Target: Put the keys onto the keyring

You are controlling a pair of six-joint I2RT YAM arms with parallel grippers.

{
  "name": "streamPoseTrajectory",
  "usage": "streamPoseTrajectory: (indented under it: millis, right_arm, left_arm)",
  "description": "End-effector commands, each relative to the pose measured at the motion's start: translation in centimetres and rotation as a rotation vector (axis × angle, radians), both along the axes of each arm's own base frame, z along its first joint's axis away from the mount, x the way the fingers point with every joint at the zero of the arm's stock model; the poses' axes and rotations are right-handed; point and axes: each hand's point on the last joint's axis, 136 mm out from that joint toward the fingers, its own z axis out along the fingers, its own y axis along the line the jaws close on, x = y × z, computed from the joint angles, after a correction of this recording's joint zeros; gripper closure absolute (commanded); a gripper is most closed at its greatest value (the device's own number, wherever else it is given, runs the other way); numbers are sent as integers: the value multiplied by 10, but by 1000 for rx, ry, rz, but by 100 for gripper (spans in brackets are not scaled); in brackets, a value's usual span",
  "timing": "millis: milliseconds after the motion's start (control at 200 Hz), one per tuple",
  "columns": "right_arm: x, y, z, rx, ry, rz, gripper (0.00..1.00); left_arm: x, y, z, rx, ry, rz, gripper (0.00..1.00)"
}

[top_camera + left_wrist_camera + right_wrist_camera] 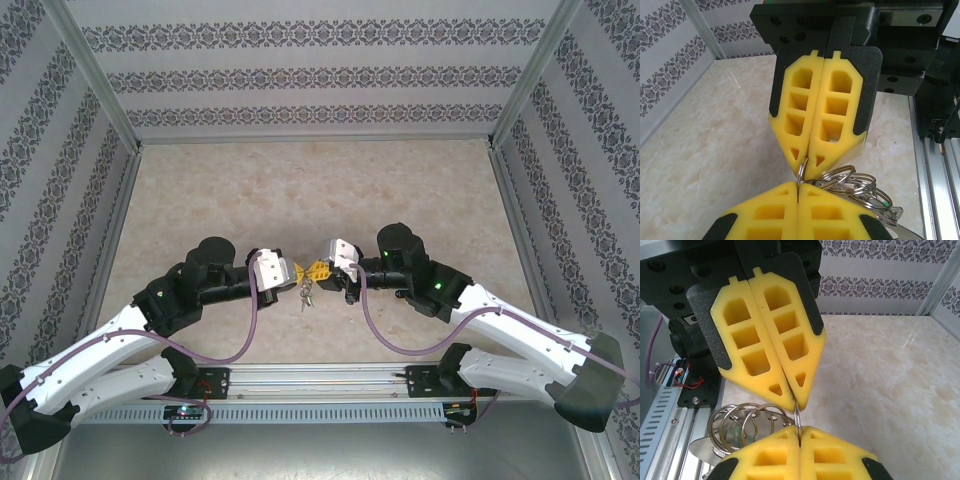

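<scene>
Both yellow-padded pincers, the left gripper (798, 189) and the right gripper (808, 167), were each clamped tip to tip on one silver wire ring (801, 174) of the grey metal keyring (305, 292) dangling between them, and whether the small black-headed key hung there already I could not tell.

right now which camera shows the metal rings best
Right wrist view: the metal rings fan out there as separate, sharp loops. The left wrist view shows them bunched and overlapping at lower right. The top view shows a tiny dangling cluster.
</scene>
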Motion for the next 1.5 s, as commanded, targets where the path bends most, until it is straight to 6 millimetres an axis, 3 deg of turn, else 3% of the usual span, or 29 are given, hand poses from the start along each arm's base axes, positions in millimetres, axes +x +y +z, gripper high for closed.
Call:
streamPoseTrajectory:
  millis: [0,345,734,849,914,1169,1494]
  right_arm:
    - [-4,5,38,91,-87,26,100]
    - [-8,3,40,117,-86,35,100]
    - [-12,3,37,118,-92,42,100]
    - [-9,2,34,88,-125,14,100]
    - [-6,0,31,73,-138,-2,100]
    - [-4,-2,25,-4,-175,-29,100]
    - [-3,3,12,-104,-217,-41,100]
  left_arm:
    - [-4,-1,3,-30,-2,-25,100]
    - [-9,0,17,-55,-18,-52,100]
    - [-3,4,8,-49,-6,-12,100]
    - [1,7,7,-30,-17,9,76]
    - [3,8,7,-12,-25,17,70]
    - [6,9,3,69,-31,13,71]
    - [1,9,11,79,-37,-19,74]
